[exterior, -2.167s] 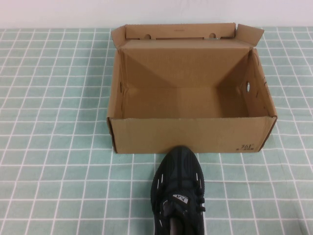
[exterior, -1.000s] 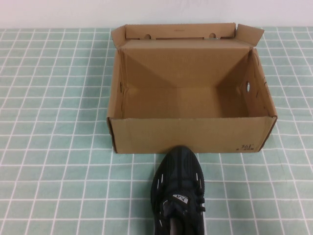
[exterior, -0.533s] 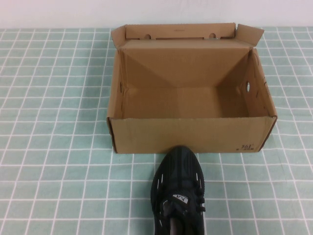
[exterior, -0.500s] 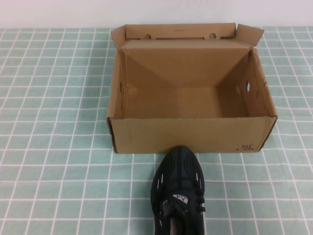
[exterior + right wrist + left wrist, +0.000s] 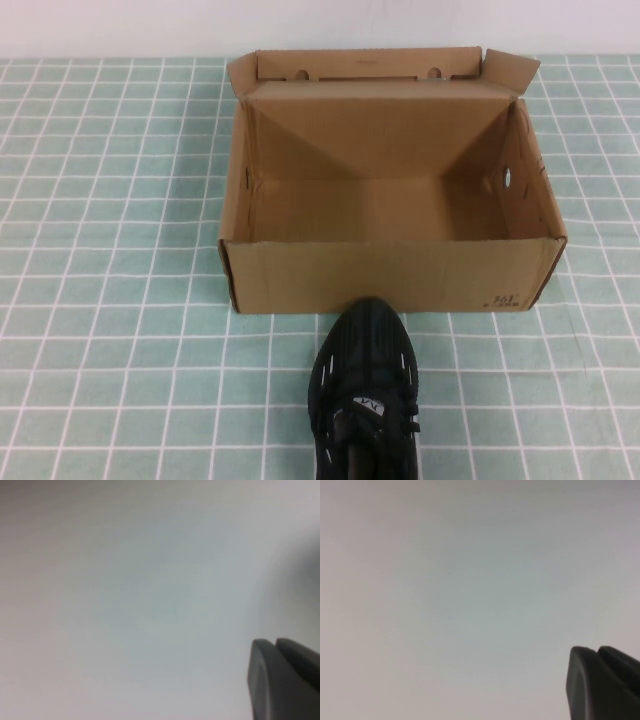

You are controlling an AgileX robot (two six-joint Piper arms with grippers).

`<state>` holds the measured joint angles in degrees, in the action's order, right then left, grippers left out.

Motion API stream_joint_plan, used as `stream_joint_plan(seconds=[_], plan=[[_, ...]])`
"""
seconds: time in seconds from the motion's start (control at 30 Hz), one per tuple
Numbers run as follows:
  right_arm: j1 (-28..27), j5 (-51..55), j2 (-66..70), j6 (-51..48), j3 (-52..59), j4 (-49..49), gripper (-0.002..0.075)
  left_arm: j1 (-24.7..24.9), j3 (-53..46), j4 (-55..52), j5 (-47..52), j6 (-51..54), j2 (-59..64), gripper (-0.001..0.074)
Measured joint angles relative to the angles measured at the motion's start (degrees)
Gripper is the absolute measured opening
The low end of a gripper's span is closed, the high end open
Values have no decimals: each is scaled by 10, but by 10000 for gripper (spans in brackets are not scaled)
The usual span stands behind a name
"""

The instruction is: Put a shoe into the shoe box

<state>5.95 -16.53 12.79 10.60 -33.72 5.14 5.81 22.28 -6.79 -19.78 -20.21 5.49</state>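
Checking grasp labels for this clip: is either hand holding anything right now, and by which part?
Nothing is held. The left hand and right hand are shut on nothing, out of the high view. The shoe lies on the table before the open box.

I worked at what looked like a staged test bench (image 5: 110, 300), not a home: a green cloth with a white grid covered it, and a bare white wall (image 5: 120, 25) stood behind.
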Motion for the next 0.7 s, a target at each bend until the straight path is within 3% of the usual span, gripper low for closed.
stream_joint_plan(seconds=[0.17,0.33,0.7], plan=[[0,199,113,8,-105,0,-8,0,106,-2,147,-35,92,-3],[0,352,209,-1,-127,-15,-8,0,159,-2,249,-38,159,-3],[1,464,245,-38,-127,12,-8,0,162,-2,503,-26,187,-3]])
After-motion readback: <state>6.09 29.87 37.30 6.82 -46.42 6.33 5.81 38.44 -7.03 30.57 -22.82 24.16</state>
